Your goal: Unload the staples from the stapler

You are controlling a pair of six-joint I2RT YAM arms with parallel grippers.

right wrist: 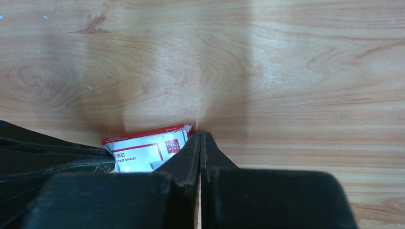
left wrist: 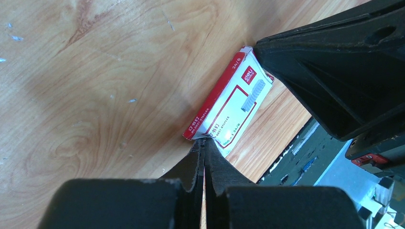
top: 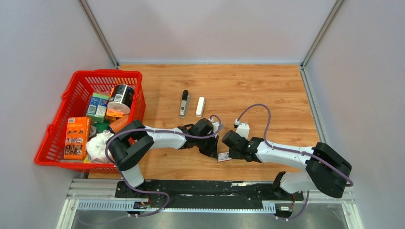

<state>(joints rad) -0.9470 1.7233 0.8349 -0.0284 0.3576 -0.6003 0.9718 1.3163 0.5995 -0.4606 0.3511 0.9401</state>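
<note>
The stapler lies apart in two pieces at the table's middle, seen only in the top view: its white plastic body (top: 200, 106) and, left of it, the grey metal inner piece tipped black (top: 184, 103). Both grippers are nearer me, at a small red-and-white staple box: top view (top: 224, 157), left wrist view (left wrist: 232, 102), right wrist view (right wrist: 143, 148). My left gripper (top: 213, 151) (left wrist: 204, 140) is shut, its tips pinching the box's near end. My right gripper (top: 229, 153) (right wrist: 200, 134) is shut, its tips against the box's other end with nothing seen between them.
A red basket (top: 57, 136) full of boxes, a can and a cloth stands at the left. Grey walls close off the back and both sides of the wooden table (top: 267, 90). The table's near edge and the metal rail (top: 191, 188) lie just on the near side of the grippers.
</note>
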